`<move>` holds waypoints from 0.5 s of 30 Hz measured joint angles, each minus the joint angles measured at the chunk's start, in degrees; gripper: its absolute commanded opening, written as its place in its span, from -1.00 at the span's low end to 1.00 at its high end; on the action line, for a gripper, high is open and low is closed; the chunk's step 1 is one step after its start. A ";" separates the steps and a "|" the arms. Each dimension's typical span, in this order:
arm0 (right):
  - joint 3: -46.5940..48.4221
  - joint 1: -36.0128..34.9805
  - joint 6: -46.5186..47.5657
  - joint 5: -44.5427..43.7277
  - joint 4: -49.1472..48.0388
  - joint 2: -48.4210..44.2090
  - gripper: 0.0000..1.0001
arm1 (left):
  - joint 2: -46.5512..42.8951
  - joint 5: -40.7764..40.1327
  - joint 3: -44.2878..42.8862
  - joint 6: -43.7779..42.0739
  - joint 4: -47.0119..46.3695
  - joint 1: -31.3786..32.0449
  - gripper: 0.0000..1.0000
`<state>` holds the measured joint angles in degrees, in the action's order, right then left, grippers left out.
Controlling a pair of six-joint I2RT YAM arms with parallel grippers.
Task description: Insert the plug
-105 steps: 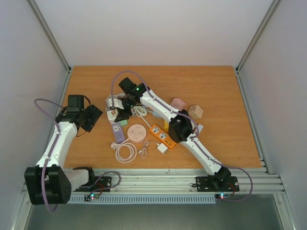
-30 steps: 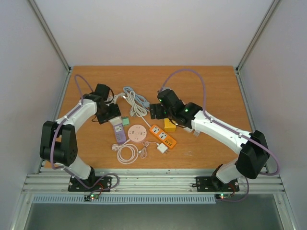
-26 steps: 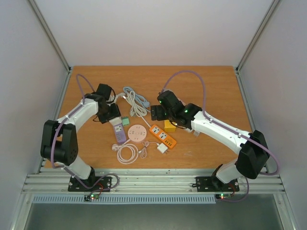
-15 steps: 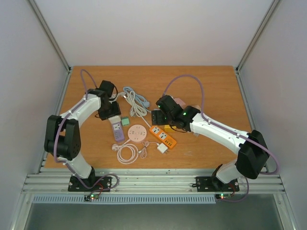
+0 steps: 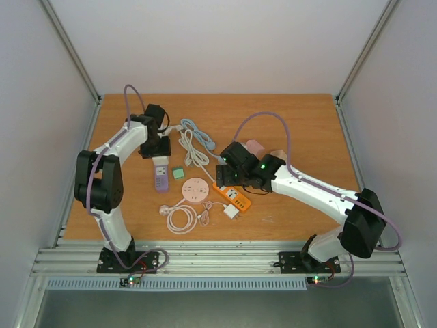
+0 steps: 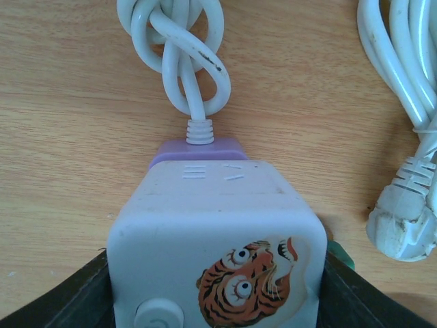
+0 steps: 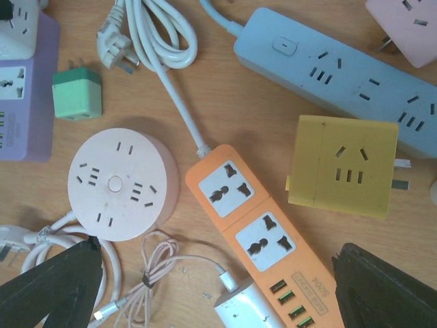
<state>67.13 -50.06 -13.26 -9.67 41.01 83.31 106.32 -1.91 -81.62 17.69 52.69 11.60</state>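
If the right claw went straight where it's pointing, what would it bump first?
Probably the orange power strip, lying straight ahead of the open right claw, though depth is hard to judge.

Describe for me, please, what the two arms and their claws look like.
Both the left arm and the right arm have white link shells, bulky black joints and a lilac cable looping alongside. A small green light glows near the right wrist. The left claw and right claw are black, with dark wedge-shaped fingers.
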 measured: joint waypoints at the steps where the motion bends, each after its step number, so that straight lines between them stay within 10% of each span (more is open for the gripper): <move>1: 0.00 0.00 -0.07 0.13 0.17 -0.07 0.86 | 0.00 0.33 0.22 -0.09 -0.20 -0.20 -0.39; 15: 0.00 -0.04 0.09 -0.11 0.57 1.77 0.86 | 0.42 0.11 2.47 1.11 -2.16 -0.39 -0.33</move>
<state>67.13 -50.11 -13.17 -9.78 41.58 85.08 106.74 -1.80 -79.15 18.81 50.52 11.20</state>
